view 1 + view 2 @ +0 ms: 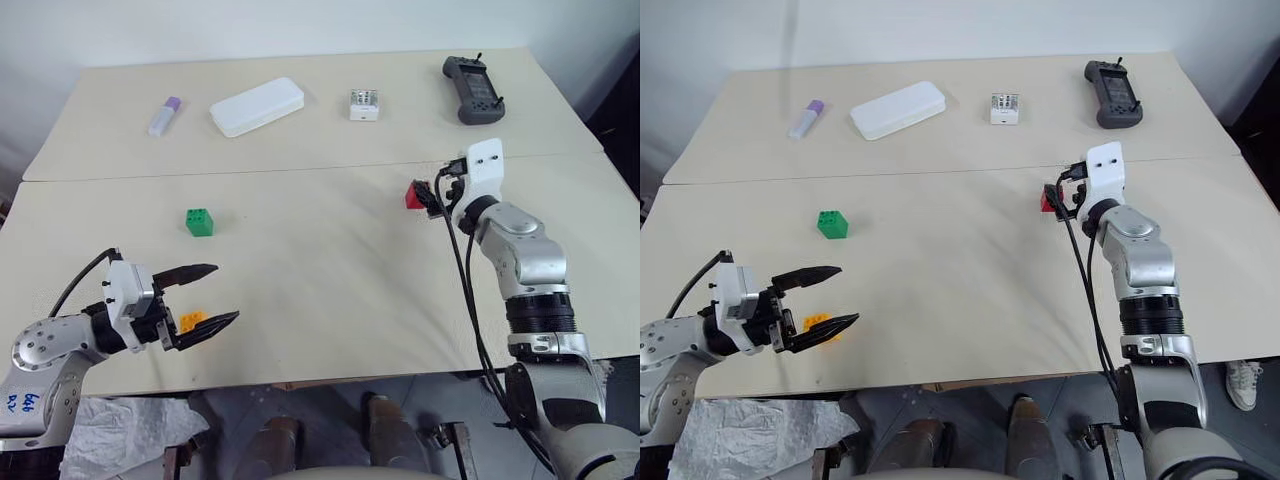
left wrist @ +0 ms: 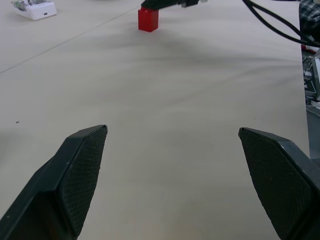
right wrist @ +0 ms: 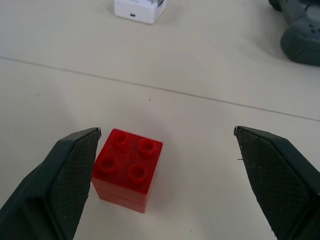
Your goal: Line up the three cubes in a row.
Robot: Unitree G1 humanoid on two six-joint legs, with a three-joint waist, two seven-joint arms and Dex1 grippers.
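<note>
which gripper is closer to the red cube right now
Right. The right gripper stands open around the red cube, which sits by one finger. The left gripper is open far across the table, over the yellow-orange cube.

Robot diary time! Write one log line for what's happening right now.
right gripper: open, around red cube, not gripping | left gripper: open, over yellow cube | green cube: apart, untouched | row: not made

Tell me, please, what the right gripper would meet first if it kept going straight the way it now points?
Probably the red cube: it sits on the table between the open fingers of the right gripper, close to one finger. How far ahead it lies is hard to judge.
</note>
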